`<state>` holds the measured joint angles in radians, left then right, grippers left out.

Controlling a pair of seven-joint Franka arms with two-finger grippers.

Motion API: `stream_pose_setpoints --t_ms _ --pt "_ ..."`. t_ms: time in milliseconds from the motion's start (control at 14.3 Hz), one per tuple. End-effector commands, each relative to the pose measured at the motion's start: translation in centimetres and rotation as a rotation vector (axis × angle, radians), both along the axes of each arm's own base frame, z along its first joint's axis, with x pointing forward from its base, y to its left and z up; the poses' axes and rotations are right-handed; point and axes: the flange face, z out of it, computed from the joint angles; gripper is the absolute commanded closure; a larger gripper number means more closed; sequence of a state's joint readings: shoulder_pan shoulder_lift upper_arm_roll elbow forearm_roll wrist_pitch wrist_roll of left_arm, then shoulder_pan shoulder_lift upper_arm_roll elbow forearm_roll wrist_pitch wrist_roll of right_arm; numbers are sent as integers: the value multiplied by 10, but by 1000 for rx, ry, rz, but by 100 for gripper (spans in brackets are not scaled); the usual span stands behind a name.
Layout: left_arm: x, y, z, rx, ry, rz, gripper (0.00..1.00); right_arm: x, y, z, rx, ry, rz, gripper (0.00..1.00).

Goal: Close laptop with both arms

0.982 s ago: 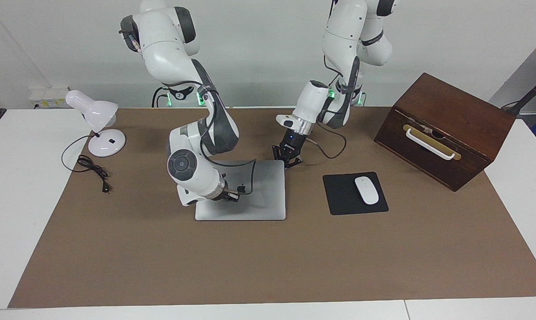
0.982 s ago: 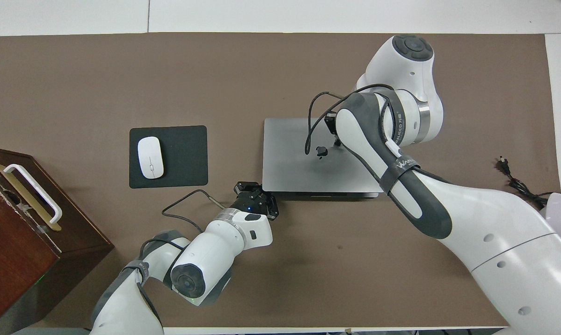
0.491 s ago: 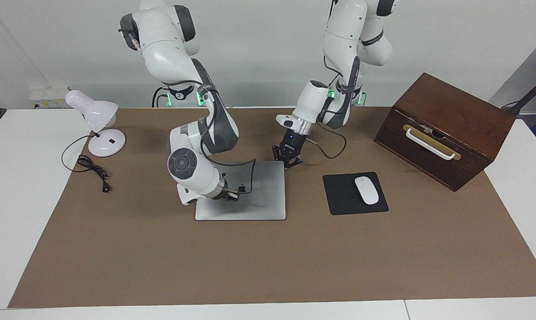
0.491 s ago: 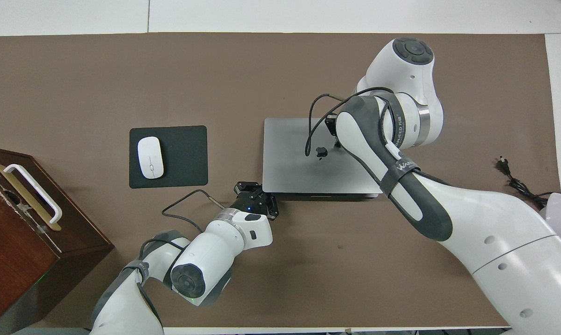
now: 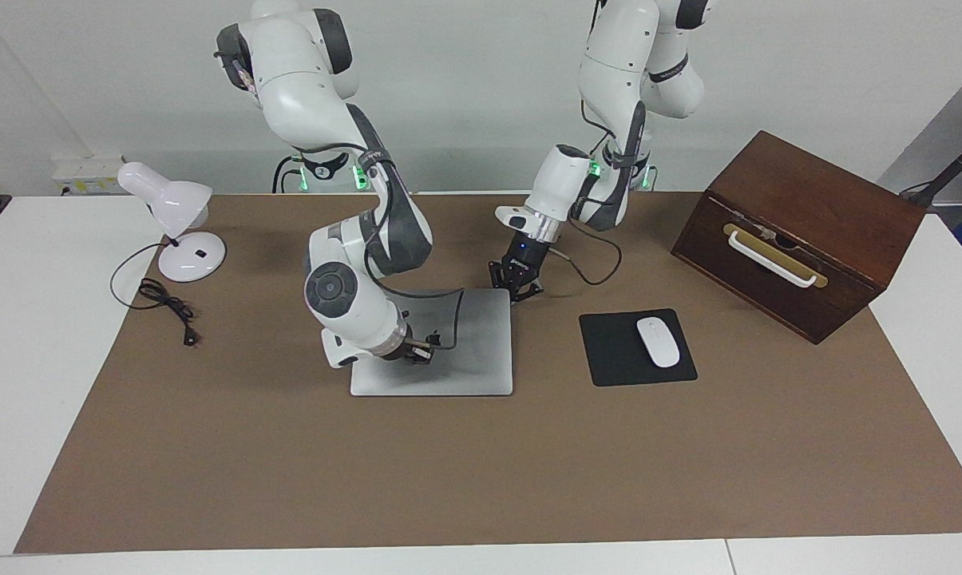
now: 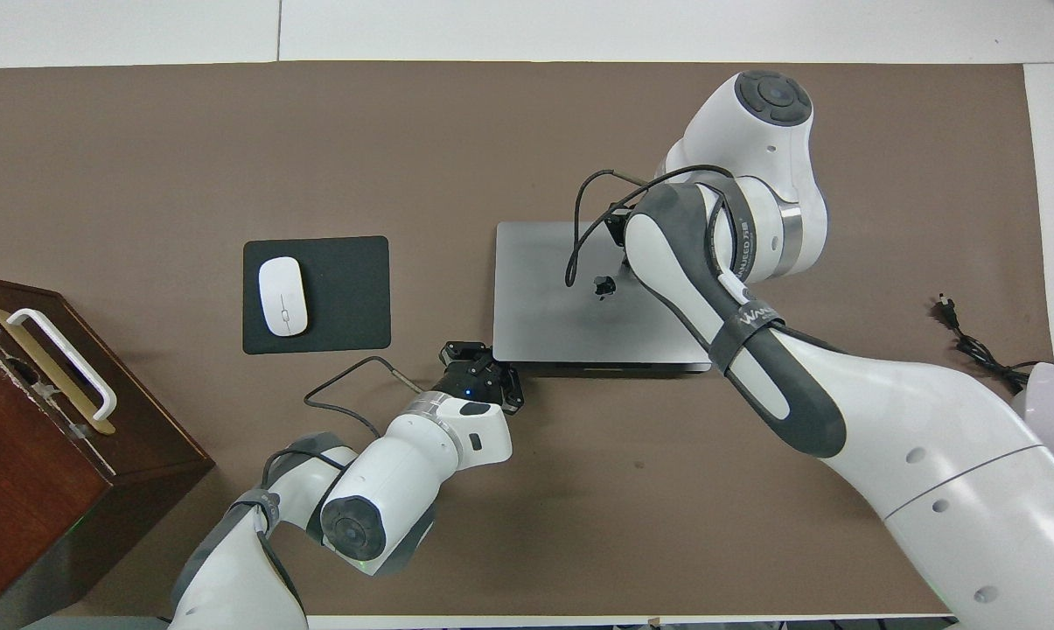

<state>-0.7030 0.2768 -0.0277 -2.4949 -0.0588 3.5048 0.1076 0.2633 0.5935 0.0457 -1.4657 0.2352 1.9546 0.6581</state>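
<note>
The silver-grey laptop (image 5: 473, 351) lies shut and flat on the brown mat, its lid up with the dark apple logo (image 6: 603, 285) showing. My right gripper (image 5: 415, 350) is down on the lid beside the logo. Its wrist covers most of it, and in the overhead view (image 6: 618, 234) only a dark bit shows past the forearm. My left gripper (image 5: 516, 281) is low at the laptop's corner nearest the robots, toward the left arm's end. Its fingers are spread, and it also shows in the overhead view (image 6: 481, 376).
A black mouse pad (image 5: 608, 351) with a white mouse (image 5: 658, 342) lies beside the laptop toward the left arm's end. A brown wooden box (image 5: 800, 231) with a white handle stands past it. A white desk lamp (image 5: 173, 216) and its cable (image 5: 165, 307) are at the right arm's end.
The right arm's elbow and forearm have shifted slightly, with its gripper still on the lid. The laptop and the left arm have not moved.
</note>
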Motion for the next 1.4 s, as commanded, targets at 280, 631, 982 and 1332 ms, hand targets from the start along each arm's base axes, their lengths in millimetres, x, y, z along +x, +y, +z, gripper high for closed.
stream_pose_setpoints --t_ms 280,631,982,1332 --pt "-2 19 -34 46 66 39 100 26 -16 135 87 -367 -14 100" --pt "4 26 -12 27 71 75 100 41 -41 174 53 -469 6 100" --pt "10 34 38 81 153 88 100 43 -48 191 -42 -524 105 100" --pt "15 54 83 165 265 103 100 40 -95 227 -149 -521 289 100"
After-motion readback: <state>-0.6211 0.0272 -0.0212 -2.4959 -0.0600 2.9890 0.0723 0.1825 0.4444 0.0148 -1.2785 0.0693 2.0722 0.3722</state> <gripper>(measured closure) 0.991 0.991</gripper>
